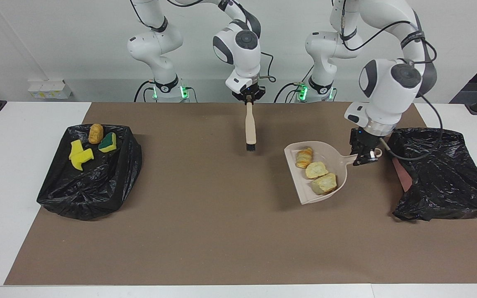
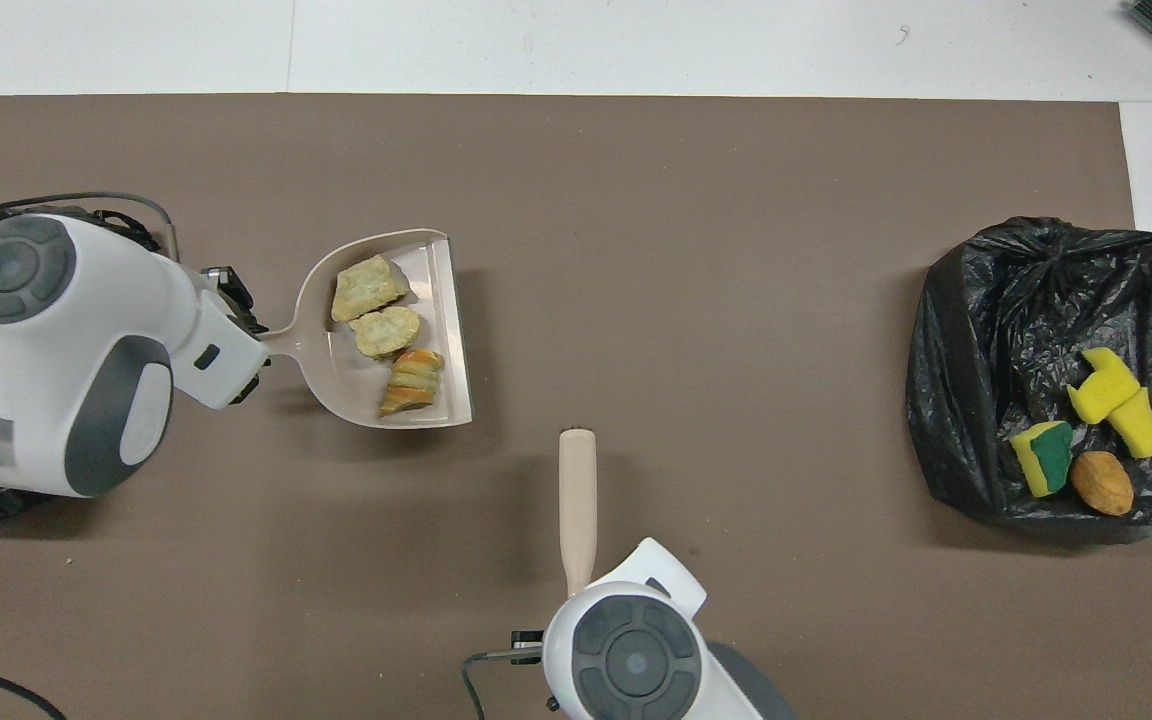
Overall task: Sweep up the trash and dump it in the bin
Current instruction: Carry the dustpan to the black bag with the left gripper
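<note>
- So the left gripper [image 1: 362, 158] is hanging off a bent arm, jaws clamping the dustpan [image 1: 333, 155] handle, holding it over the mat beside the bin bag [image 1: 441, 174].
- Facing view is showing the right gripper [image 1: 248, 98] pinching the brush [image 1: 250, 128]; overhead hides both grips.
- Three trash lumps [image 1: 316, 169] are sitting in the pan, just beside the left jaws; four more [image 2: 1086, 440] are lying in the other bag [image 1: 93, 182].
</note>
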